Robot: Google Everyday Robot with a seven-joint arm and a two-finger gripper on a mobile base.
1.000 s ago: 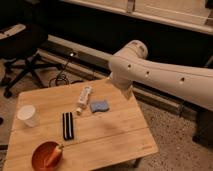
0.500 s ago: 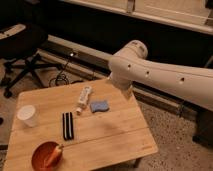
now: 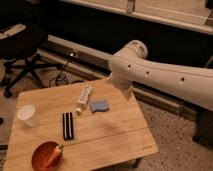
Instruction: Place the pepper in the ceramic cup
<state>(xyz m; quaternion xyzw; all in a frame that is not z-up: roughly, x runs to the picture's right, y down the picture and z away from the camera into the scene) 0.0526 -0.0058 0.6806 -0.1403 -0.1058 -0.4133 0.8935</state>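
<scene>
The pepper point(image 3: 53, 155) is slim and orange-red. It lies inside the round orange-brown bowl point(image 3: 39, 151) at the table's front left. The ceramic cup point(image 3: 28, 115) is plain white and stands upright near the table's left edge, a short way behind the bowl. My white arm point(image 3: 150, 75) reaches in from the right, and its bend hangs over the table's far right edge. My gripper is hidden behind the arm, so no fingers show. Nothing of the arm is close to the pepper or the cup.
On the wooden table point(image 3: 115, 137) lie a white tube point(image 3: 84, 98), a blue sponge point(image 3: 99, 106) and a black striped object point(image 3: 67, 125). A black office chair point(image 3: 20, 45) stands at the back left. Cables point(image 3: 61, 77) lie on the floor behind the table.
</scene>
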